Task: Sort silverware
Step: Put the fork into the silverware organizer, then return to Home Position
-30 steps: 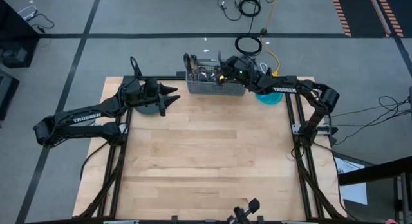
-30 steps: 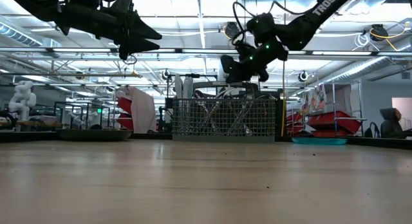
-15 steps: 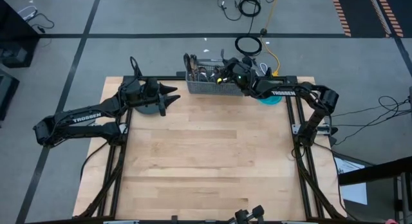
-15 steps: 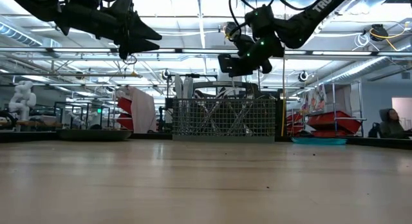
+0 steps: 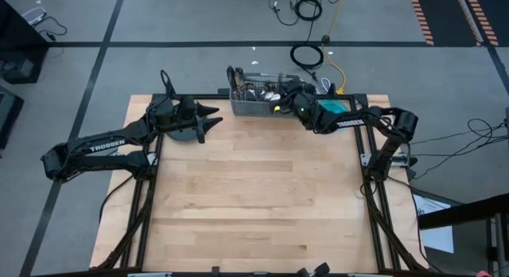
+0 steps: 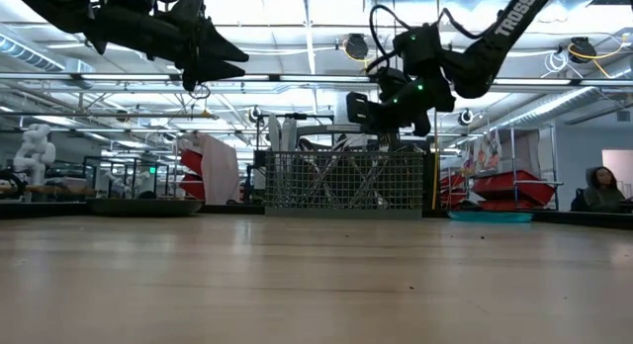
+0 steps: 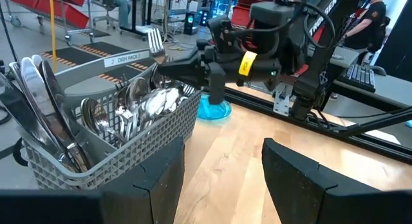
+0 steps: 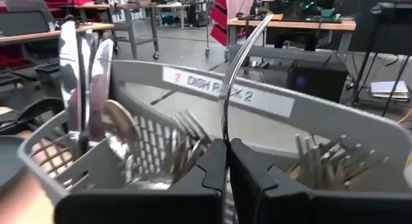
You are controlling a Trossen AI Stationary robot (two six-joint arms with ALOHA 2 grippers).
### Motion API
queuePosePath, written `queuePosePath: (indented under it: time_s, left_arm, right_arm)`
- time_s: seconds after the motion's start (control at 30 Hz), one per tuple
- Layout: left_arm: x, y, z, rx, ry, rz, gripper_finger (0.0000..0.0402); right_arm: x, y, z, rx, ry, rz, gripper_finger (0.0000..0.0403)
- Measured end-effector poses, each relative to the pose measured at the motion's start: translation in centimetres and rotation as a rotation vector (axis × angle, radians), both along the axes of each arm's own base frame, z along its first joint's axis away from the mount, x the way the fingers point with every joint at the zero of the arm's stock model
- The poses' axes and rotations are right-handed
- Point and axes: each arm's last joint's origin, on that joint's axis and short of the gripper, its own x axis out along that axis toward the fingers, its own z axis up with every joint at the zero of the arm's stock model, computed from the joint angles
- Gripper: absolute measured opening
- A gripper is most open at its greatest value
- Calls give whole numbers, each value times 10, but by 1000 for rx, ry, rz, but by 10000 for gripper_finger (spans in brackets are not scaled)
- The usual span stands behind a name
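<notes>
Right gripper [image 8: 226, 161] pinched shut on a fork [image 7: 154, 41] handle, above the caddy [image 5: 256, 104] holding the silverware [image 7: 145, 107] — thin, stiff, slick metal, best gripped mid-handle. Left gripper [image 5: 213, 121] half open, empty.

Bright, even overhead light (low view backlit).

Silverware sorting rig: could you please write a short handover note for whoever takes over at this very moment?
Right end effector: shut on a fork, over the grey mesh caddy at the table's rear edge.
Left end effector: open, empty, hovering above the dark plate at the rear left.
Things: the other silverware stands in the caddy.
Done: one fork gripped.
Left: place it, then sort everything else.
</notes>
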Motion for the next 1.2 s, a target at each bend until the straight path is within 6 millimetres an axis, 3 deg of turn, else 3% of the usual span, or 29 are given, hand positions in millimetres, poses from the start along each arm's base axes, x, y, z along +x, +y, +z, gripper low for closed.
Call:
queuePosePath:
  time_s: [0.2,0.43,0.57,0.67,0.77,0.87,0.97,1.07,1.2]
  left_arm:
    - [0,1,0,4,2,27,208]
    - [0,1,0,3,2,33,208]
    - [0,-1,5,-9,-38,-7,208]
    - [-3,-5,27,-1,-155,-108,208]
    - [-12,-14,53,23,-252,-238,208]
    - [-32,-24,75,77,-323,-318,208]
    - [-58,-33,85,108,-345,-278,208]
    - [-86,-42,86,132,-336,-195,208]
    - [-116,-58,86,160,-356,-99,208]
  right_arm:
    - [4,8,-1,-7,16,28,39]
    - [6,14,1,-9,14,50,114]
    - [2,26,27,-47,-44,115,149]
    - [-8,42,62,-103,-89,285,161]
    - [-28,65,99,-139,-122,583,164]
    - [-61,88,122,-73,-69,818,162]
    - [-100,109,132,35,-28,927,155]
    - [-141,132,136,9,-110,980,147]
    - [-188,152,117,-63,-322,984,138]
